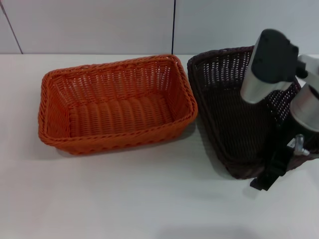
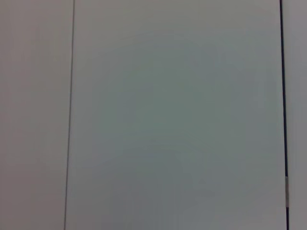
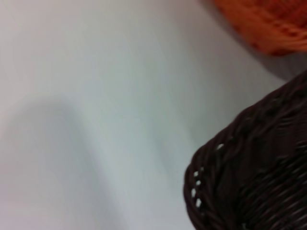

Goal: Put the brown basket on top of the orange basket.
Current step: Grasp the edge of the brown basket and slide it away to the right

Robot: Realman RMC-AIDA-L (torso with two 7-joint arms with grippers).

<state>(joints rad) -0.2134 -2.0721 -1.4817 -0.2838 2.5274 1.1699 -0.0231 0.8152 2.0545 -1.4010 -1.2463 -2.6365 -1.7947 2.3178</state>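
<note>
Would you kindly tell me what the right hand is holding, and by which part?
The right hand grips the brown basket at its near right rim.

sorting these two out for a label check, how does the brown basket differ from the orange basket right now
The brown basket is dark, almost black; the orange basket is bright orange. The orange basket sits flat on the table with nothing at it, while the brown one looks tilted, with the right gripper at its near edge. The brown basket stands to the orange basket's right. Both are rectangular, woven and empty.

Right arm point(image 1: 271, 69) blocks the brown basket point(image 1: 229, 109)'s far side; its right pincer point(image 1: 271, 174) fingers are mostly hidden too.
</note>
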